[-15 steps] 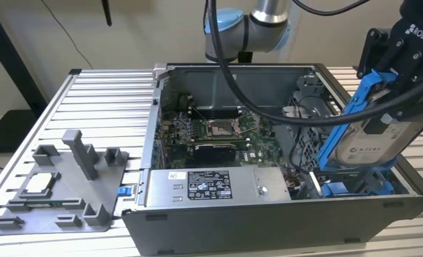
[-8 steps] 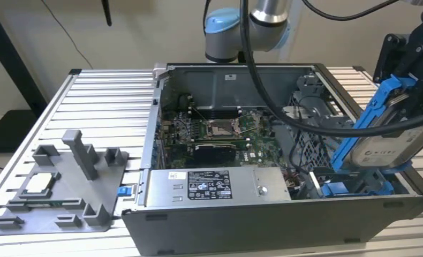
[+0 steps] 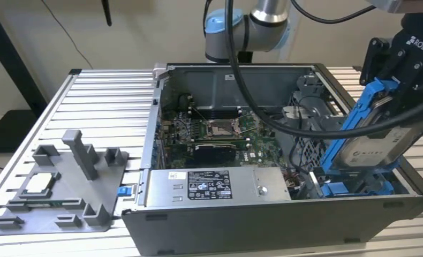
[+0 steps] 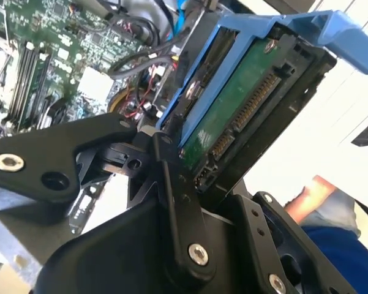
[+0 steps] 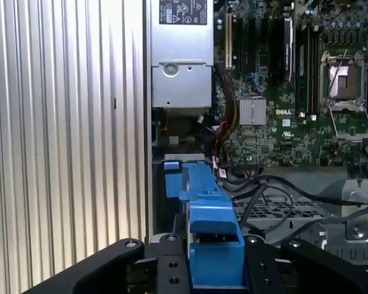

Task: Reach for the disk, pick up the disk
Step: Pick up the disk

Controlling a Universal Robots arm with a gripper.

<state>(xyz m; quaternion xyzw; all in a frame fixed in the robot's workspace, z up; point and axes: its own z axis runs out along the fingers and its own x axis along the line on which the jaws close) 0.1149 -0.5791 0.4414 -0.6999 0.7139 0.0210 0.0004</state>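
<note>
The exterior view stands off the arm, raised, looking down at an angle across the slatted bench into the open computer case; it takes in the whole case, a grey fixture to the exterior view's left and the arm's joints behind.

The first wrist view rides on the arm, looking steeply down into the case from close range, with the claw at its edge.

The second wrist view sits closer still, looking along the claw's black links at the disk.

All three views share the green motherboard inside the case.
</note>
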